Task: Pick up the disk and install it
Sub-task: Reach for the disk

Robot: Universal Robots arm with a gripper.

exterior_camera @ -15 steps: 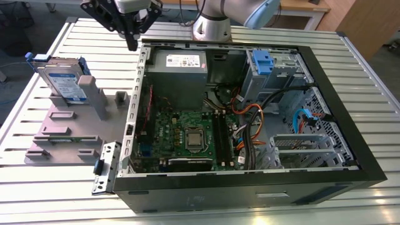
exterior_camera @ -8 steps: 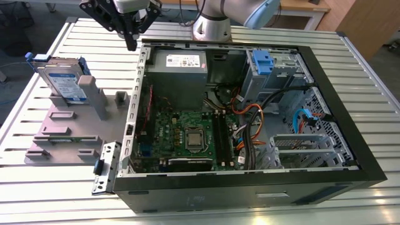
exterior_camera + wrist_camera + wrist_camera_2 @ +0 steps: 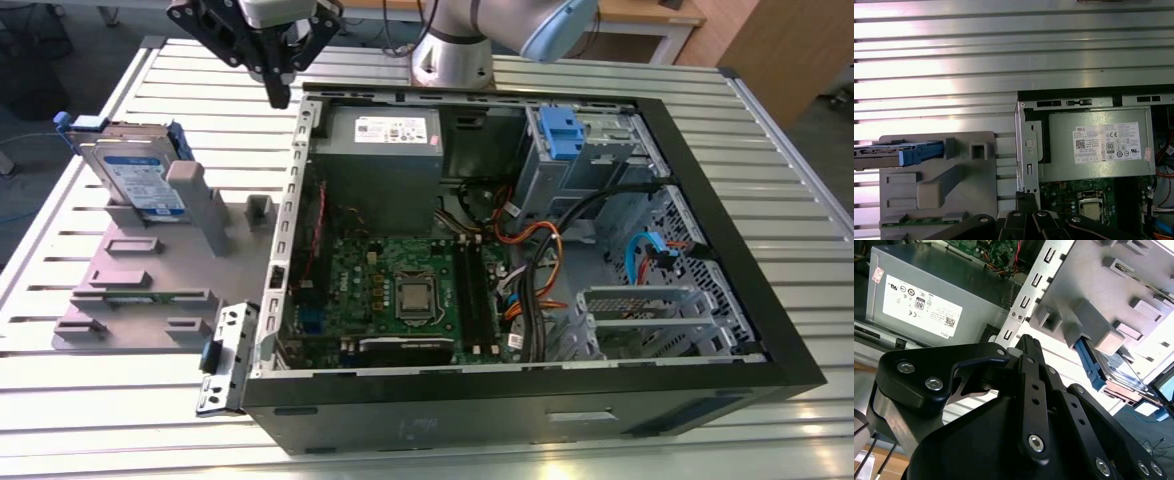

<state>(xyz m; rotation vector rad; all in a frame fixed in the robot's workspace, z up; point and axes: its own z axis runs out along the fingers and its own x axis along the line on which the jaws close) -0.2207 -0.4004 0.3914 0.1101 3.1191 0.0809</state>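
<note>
The disk stands on edge in a grey holder block at the exterior view's left, silver with a white-and-blue label and a blue bracket. In both wrist views the disk shows edge-on in the holder. My gripper hangs above the table between the holder and the open computer case, near the case's back corner. Its black fingers are pressed together with nothing between them, and the same gripper is apart from the disk.
Inside the case are a grey power supply, a motherboard, cables, and a drive cage with a blue latch. The slatted metal table runs around the case. A loose metal bracket lies by the case's near left corner in the exterior view.
</note>
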